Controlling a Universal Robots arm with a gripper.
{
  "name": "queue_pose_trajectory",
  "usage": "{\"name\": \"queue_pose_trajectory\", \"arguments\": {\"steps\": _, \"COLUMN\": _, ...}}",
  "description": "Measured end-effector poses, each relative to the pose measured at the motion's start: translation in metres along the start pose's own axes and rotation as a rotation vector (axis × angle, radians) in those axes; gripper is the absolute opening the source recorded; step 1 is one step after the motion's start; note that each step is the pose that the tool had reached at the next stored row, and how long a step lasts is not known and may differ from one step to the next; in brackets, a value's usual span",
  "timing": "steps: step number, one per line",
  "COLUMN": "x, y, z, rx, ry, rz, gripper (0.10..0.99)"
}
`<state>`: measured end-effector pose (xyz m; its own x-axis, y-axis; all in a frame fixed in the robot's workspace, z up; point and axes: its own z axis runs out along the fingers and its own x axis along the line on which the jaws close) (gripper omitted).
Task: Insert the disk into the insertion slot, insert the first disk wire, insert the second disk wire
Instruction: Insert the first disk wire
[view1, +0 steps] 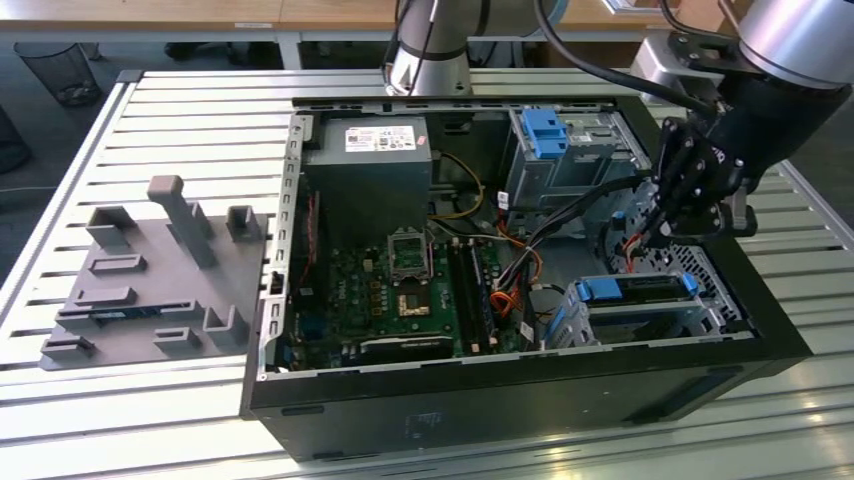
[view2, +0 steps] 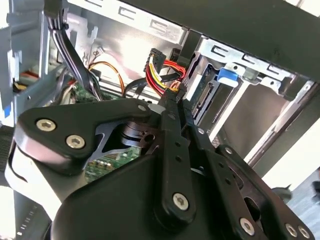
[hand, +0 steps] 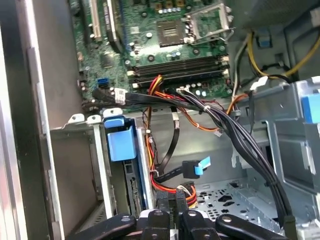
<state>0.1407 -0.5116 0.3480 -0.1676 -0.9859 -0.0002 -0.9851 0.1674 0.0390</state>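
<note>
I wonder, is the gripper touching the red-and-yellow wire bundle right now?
Touching: in the second wrist view the gripper is pinched shut on the connector end of the red-and-yellow wire bundle.

In the exterior view the end effector (view1: 667, 228) sits among dark cables (view1: 587, 205), its tip too dark to tell what it touches. Just beside it the hard drive (view1: 638, 289) is mostly hidden inside the metal cage (view1: 667, 325). In the second wrist view the end effector's own body covers most of the circuit board (view2: 105, 167) behind it; in the first wrist view the picture's edge cuts it off.
</note>
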Motion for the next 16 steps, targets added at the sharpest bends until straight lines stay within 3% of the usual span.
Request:
{"name": "queue_pose_trajectory", "arguments": {"steps": 7, "x": 0.0004, "y": -0.0001, "z": 0.0003, "rx": 0.0, "ry": 0.0043, "rz": -0.108, "gripper": 0.165}}
{"name": "queue_pose_trajectory", "arguments": {"steps": 16, "x": 0.0112, "y": -0.0015, "z": 0.0016, "rx": 0.001, "ry": 0.0026, "rz": -0.113, "gripper": 0.165}}
